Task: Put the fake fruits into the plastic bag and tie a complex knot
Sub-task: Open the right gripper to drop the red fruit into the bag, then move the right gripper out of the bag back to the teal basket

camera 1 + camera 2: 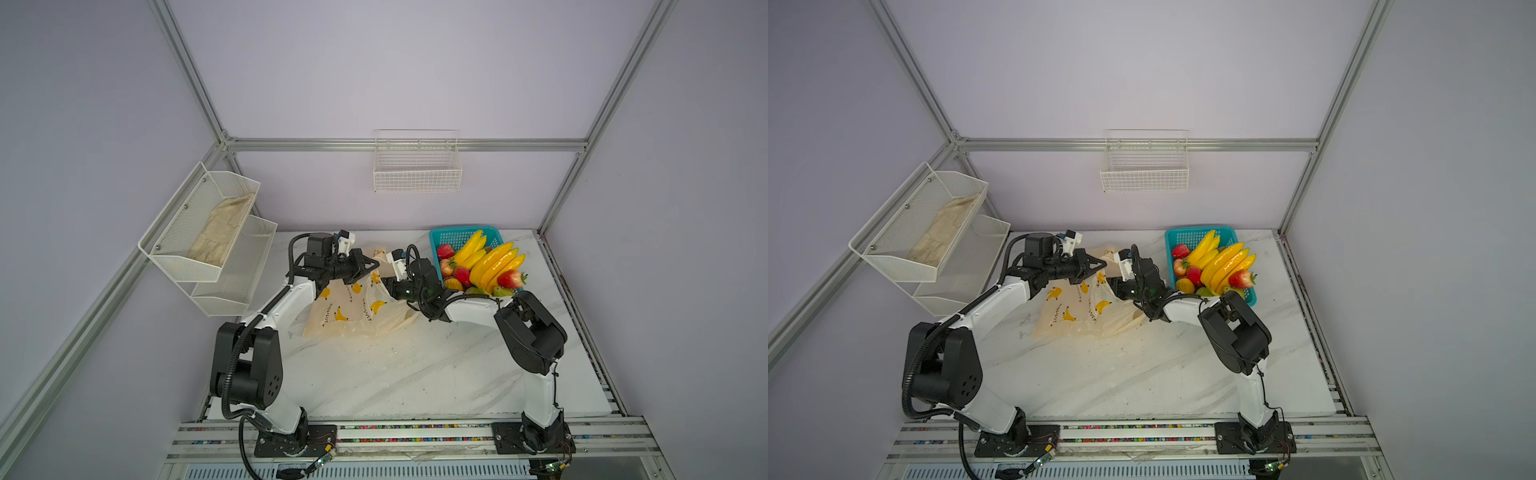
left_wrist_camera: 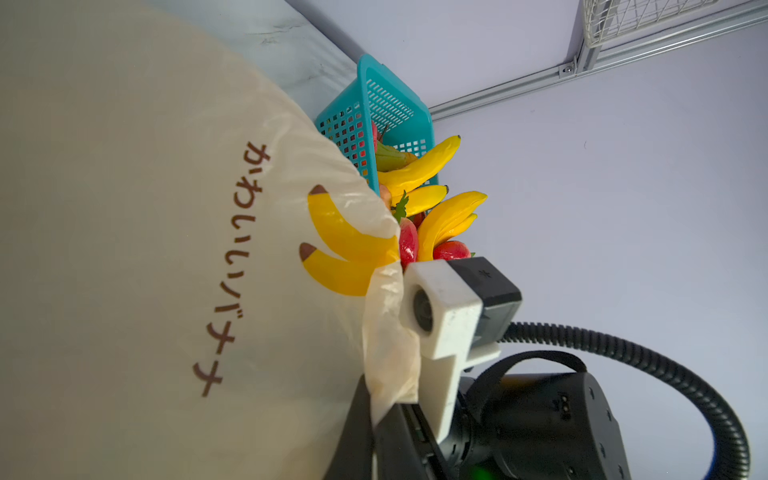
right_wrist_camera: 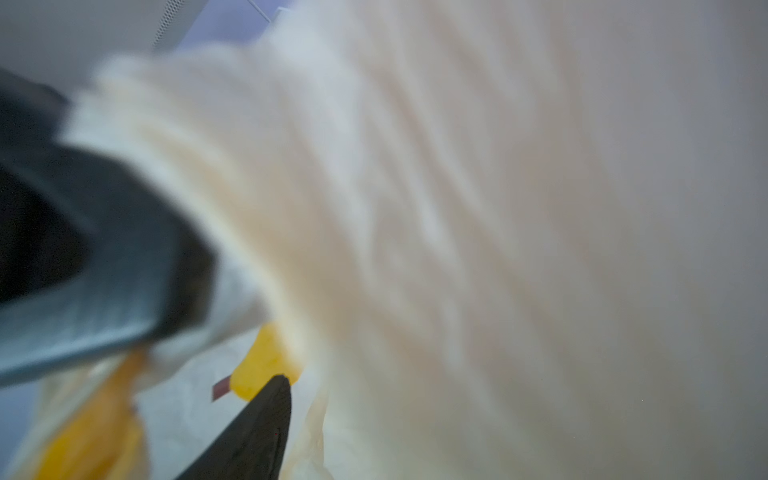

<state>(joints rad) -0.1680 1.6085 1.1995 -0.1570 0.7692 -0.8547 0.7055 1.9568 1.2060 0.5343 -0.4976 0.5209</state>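
My left gripper [image 1: 374,263]: jaws clamped on the top edge of the thin cream-yellow, banana-printed plastic bag [image 1: 353,307]. That edge is raised; the rest lies on the white marble table [image 1: 395,374]. My right gripper [image 1: 387,283]: against the bag's film by its mouth. View blurred, but its jaws are open, not gripping. The glossy fake fruits [image 1: 494,262] are heaped in the teal perforated basket [image 1: 457,235], just beside the bag.

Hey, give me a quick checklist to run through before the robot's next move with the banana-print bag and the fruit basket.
1. Left gripper shut on the thin cream-yellow banana-print plastic bag: ok.
2. Right gripper gripping the bag too: not ok, its jaws are open.
3. Bag spread open for loading: cannot tell.
4. Glossy plastic fake fruits inside the bag: not ok, all those visible lie in the teal perforated plastic basket.
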